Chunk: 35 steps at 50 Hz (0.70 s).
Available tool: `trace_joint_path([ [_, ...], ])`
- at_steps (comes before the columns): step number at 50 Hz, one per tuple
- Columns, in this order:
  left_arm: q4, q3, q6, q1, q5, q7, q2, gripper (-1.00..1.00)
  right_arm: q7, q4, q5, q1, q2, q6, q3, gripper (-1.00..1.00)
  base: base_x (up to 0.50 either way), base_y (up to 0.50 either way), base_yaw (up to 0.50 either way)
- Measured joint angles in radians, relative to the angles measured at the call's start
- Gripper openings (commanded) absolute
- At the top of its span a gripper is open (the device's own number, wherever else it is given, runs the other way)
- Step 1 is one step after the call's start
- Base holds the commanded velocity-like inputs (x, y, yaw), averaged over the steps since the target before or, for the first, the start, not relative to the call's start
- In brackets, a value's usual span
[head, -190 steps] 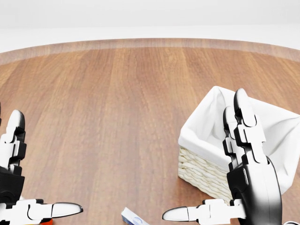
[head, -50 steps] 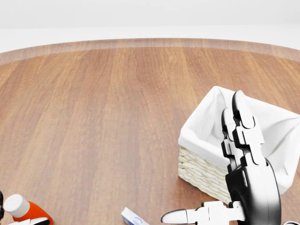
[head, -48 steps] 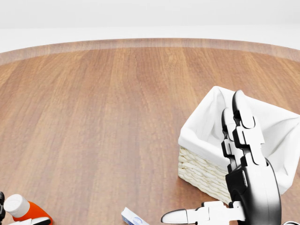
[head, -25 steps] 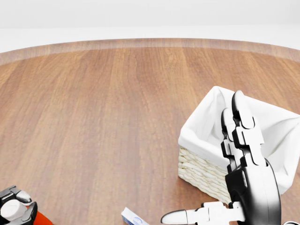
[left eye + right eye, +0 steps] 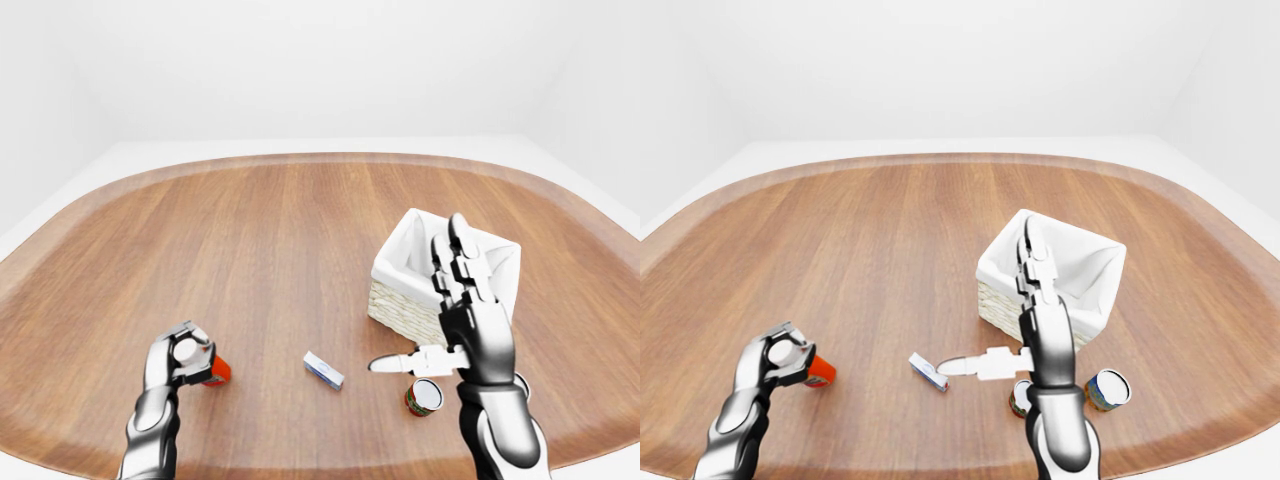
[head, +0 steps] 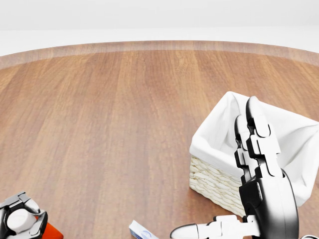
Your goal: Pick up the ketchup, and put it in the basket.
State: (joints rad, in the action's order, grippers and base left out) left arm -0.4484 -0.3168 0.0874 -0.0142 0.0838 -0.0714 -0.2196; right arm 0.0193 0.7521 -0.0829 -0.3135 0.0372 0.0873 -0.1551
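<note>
On the wooden table (image 5: 260,250), left robot hand (image 5: 185,355) clenches ketchup (image 5: 215,372); right robot hand (image 5: 1025,320) released.

Red ketchup (image 5: 820,372) with white cap; pale woven basket (image 5: 400,312) lined white; brown wood-grain surface (image 5: 280,240); black-and-white hands.

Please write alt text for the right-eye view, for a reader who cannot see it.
The left hand closes round a red ketchup bottle on a wooden table. The open right hand is raised before a white-lined basket, with a small box and two cans nearby.
</note>
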Motion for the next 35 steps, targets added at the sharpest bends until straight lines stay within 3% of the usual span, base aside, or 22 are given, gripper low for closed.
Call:
trace_joint_path([
  [15,0.528,0.030,-0.004,-0.125,-0.030,-0.058,0.130,-0.93,0.003,0.003,-0.002,-0.005,0.002,0.000,-0.004,1.00,0.00,0.00,0.00],
  [22,0.737,0.052,-0.052,-0.141,-0.043,-0.068,0.170,-0.92,0.005,0.005,-0.004,-0.007,0.003,0.000,-0.007,1.00,0.00,0.00,0.00],
  [33,0.964,0.116,-0.173,-0.131,-0.073,-0.062,0.201,-0.92,0.005,0.009,-0.002,-0.008,0.004,0.000,-0.005,1.00,0.00,0.00,0.00],
  [35,0.995,0.136,-0.175,-0.122,-0.084,-0.057,0.204,-0.92,0.004,0.010,-0.002,-0.007,0.003,0.000,-0.004,1.00,0.00,0.00,0.00],
])
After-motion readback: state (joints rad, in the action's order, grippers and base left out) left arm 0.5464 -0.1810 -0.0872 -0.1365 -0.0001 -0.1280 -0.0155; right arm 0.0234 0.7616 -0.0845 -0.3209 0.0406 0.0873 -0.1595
